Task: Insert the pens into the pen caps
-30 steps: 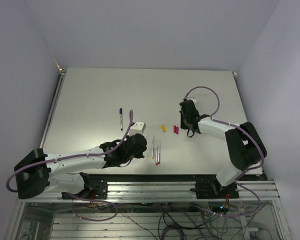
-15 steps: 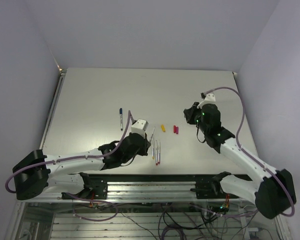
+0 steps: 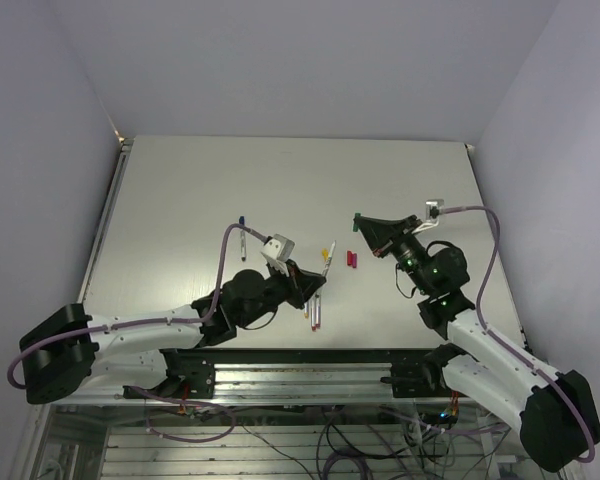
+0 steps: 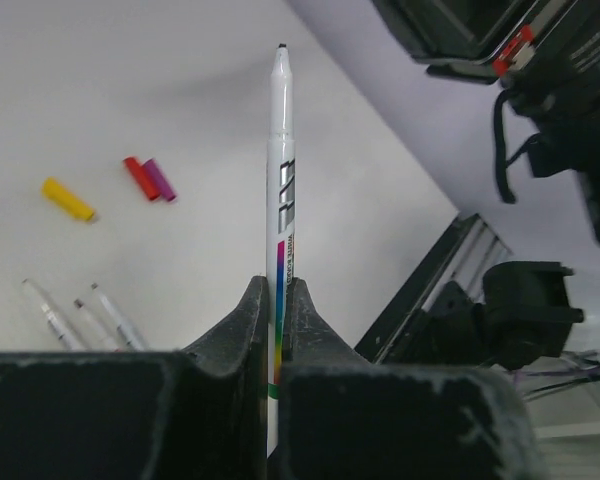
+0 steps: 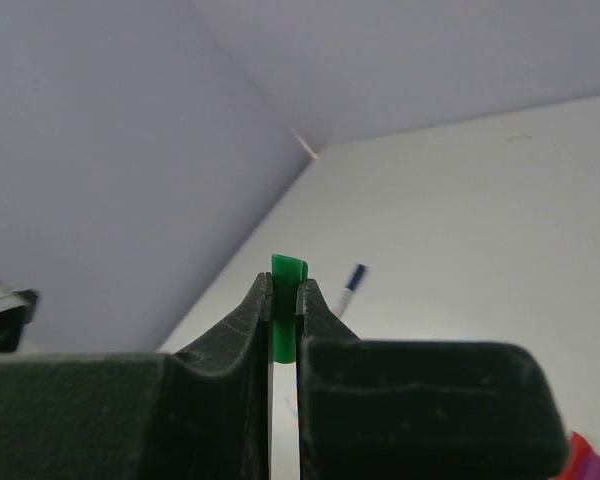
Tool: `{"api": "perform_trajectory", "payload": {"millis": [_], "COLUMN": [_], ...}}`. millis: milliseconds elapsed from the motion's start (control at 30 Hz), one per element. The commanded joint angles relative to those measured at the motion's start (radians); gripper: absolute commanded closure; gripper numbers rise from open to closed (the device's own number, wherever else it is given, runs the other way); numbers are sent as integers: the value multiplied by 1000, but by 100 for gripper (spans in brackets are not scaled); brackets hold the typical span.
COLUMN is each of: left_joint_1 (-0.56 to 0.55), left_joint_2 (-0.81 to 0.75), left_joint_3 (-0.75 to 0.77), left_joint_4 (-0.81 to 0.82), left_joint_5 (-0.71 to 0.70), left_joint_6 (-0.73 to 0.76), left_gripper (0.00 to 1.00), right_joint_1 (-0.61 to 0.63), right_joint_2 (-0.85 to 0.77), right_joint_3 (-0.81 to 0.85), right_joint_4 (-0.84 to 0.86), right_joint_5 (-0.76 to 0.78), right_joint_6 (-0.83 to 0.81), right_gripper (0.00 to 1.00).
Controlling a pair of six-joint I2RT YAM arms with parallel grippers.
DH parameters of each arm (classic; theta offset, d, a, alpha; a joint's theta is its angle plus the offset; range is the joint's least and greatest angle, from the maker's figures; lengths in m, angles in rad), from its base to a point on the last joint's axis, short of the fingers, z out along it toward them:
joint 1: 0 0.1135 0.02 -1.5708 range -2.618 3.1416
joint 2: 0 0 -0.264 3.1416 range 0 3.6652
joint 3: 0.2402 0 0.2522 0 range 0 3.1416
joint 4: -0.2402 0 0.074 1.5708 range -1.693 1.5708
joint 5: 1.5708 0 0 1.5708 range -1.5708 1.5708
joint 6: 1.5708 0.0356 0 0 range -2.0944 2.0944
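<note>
I'd put us at the second pen of five, with the join itself not yet made. My left pincer (image 4: 278, 290) is clamped low on a pen (image 4: 278, 180), whose dark tip stands clear above the fingers, angled up off the table (image 3: 180, 190) towards the right arm. My right pincer (image 5: 285, 283) is closed tight on the green cap (image 5: 288, 270), which sticks out just past its fingertips. From the top view the two are raised and near each other over the middle of the table, but there is a clear gap between tip and cap, and I can't tell from here whether the cap's open end faces the pen. As for what looks finished, a blue-capped pen (image 3: 242, 235) lies alone well to the left, and I judge that one done. Left to do after this pair: three bare pens (image 3: 312, 310) lie side by side near the front edge, just below the left pincer, and the yellow cap (image 4: 68, 199), red cap (image 4: 137, 177) and magenta cap (image 4: 161, 181) sit loose on the table beyond them, red and magenta touching, yellow a little apart. So one capped, one in hand, three untouched
</note>
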Motion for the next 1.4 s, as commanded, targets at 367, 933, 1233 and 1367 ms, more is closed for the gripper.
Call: {"api": "perform_trajectory", "payload": {"millis": [367,933,1233,1367], "left_joint_1": [-5,-5,-5,-5], "left_joint_2": [71,86,79,67], "left_joint_3": [-25,0,6,6], "left_joint_4": [343,353,350,343], "left_joint_5": [115,145,148,141], "left_joint_6": [8,33,43,44], "left_gripper": [93,93,93,93], "right_joint_1": [2,10,28,36], "right_joint_2": [84,119,129,126], "right_joint_3": [-115,-128,-125,-123], "right_joint_4": [587,616,612,600], "right_joint_5": [-141,-157,-152,-147], "right_joint_6": [256,254,238,227], "right_gripper": [100,100,100,100]}}
